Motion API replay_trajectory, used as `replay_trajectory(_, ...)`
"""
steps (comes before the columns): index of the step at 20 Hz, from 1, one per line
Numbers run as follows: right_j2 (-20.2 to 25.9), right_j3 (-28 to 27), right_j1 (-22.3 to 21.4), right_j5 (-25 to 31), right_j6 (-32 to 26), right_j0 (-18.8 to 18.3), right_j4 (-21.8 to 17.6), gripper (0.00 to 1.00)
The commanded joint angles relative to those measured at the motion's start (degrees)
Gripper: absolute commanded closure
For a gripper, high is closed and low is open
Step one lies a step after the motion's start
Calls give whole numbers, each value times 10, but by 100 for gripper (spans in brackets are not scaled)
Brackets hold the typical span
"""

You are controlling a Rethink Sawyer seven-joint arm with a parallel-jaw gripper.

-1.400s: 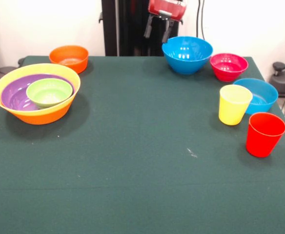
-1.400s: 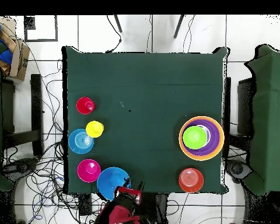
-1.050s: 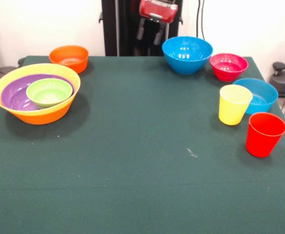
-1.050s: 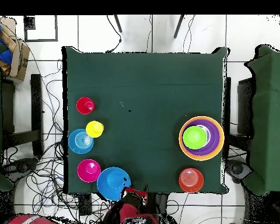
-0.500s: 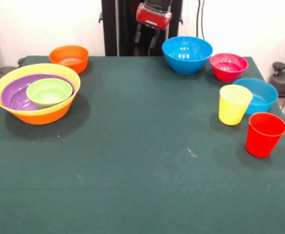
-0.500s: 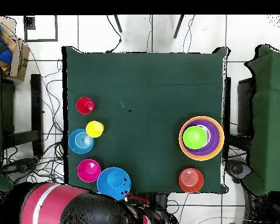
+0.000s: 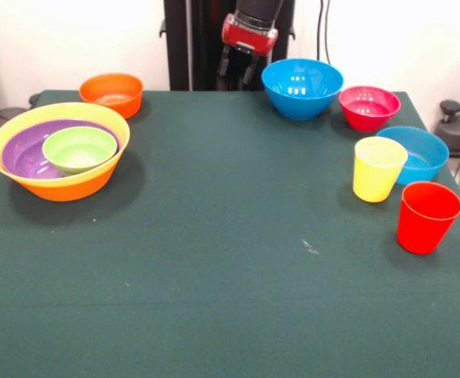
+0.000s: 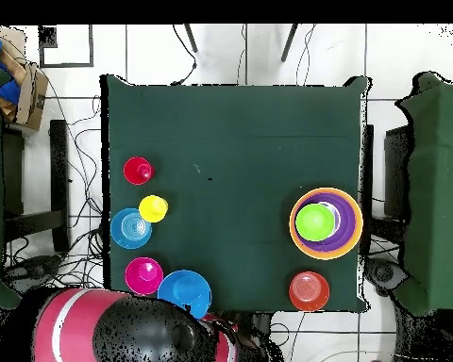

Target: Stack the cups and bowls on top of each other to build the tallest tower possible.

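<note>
The tower stands at the table's left: a large yellow-orange bowl [image 7: 66, 185] [image 8: 353, 229] holding a purple bowl [image 7: 24, 157] [image 8: 343, 229] and a small green bowl [image 7: 79, 148] [image 8: 315, 222]. A small orange bowl [image 7: 112, 93] [image 8: 309, 290] sits behind it. On the right are a deep blue bowl [image 7: 302, 87] [image 8: 184, 292], a pink-red bowl [image 7: 369, 106] [image 8: 143, 275], a shallow blue bowl [image 7: 419, 153] [image 8: 131, 228], a yellow cup [image 7: 378, 168] [image 8: 153, 208] and a red cup [image 7: 427, 216] [image 8: 138, 171]. My gripper [image 7: 236, 67] hangs open and empty at the table's far edge, just left of the deep blue bowl.
The green cloth table [image 7: 230, 260] [image 8: 240, 141] carries a small white mark [image 7: 309, 247] near its middle right. In the overhead view my red and black arm [image 8: 126, 330] covers the lower left, next to the deep blue bowl. Cables lie on the floor around the table.
My gripper has moved left, from above the deep blue bowl's rim, and come down a little. In the overhead view the arm has swung in over the lower left. The bowls and cups stayed put.
</note>
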Motion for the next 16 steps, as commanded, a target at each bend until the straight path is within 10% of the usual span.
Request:
replay_trajectory(1, 68, -65, -4, -6, 67, -13, -8, 0)
replay_trajectory(10, 71, -52, -44, 34, 53, -46, -49, 0)
replay_trajectory(16, 128, 28, -269, 218, 22, -136, -121, 0)
